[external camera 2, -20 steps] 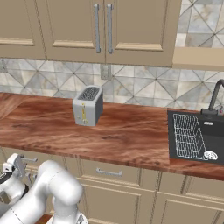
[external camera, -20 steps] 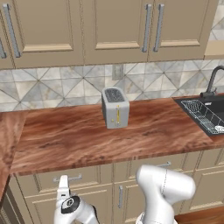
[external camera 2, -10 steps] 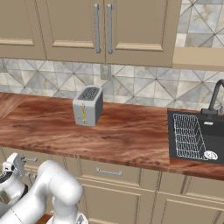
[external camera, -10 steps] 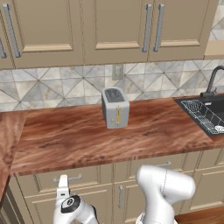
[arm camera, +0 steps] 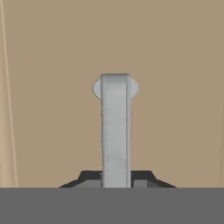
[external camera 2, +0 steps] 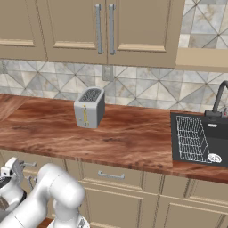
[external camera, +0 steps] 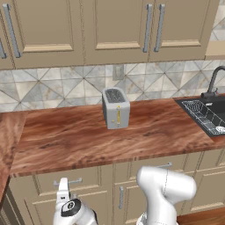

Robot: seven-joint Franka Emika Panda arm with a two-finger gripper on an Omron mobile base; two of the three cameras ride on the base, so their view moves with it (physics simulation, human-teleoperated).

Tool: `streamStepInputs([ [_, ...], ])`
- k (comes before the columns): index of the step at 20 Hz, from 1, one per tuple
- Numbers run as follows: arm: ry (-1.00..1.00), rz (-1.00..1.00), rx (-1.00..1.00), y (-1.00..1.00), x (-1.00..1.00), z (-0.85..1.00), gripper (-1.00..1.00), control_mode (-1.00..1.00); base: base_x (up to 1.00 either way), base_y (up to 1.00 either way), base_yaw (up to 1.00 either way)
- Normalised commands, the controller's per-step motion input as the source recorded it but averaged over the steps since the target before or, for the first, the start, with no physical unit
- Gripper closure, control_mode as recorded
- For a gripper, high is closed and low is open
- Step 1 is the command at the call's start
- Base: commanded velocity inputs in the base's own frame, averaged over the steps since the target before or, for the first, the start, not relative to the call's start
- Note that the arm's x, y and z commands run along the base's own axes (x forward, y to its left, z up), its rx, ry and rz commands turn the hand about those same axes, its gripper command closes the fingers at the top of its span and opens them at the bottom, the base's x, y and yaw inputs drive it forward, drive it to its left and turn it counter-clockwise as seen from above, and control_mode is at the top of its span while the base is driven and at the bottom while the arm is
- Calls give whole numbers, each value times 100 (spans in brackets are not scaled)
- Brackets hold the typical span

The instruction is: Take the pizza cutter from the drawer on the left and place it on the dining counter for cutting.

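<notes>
The drawer (external camera: 46, 185) is the beige front under the counter at the lower left, and it has just begun to slide open. Its silver bar handle (arm camera: 116, 127) runs up the middle of the hand view, between the two dark finger tips. My gripper (arm camera: 116, 176) is shut on this handle, also seen low in the left base view as the gripper (external camera: 64, 188) and at the left edge of the right base view as the gripper (external camera 2: 17, 168). The pizza cutter is hidden. The dining counter is out of view.
A silver toaster (external camera: 115, 108) stands on the wood counter (external camera: 79, 140) above the drawer. A black sink (external camera 2: 198, 138) with a wire rack lies at the right end. Beside the held drawer is another drawer (external camera 2: 111, 176), with wall cabinets (external camera: 114, 26) overhead.
The jaws have closed on the drawer's handle. The arm has drawn back a little and the drawer has come out slightly with it; the base stays where it was.
</notes>
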Motion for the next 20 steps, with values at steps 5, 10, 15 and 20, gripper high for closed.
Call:
streamStepInputs([
  [5, 12, 0, 0, 0, -73, -32, 100, -100, 0, 0, 0],
  [10, 12, 0, 0, 0, -74, -31, 100, -100, 0, 0, 0],
  [15, 16, 0, 0, 0, -70, -29, 100, -100, 0, 0, 0],
  [20, 15, 0, 0, 0, -75, -29, 100, -100, 0, 0, 0],
])
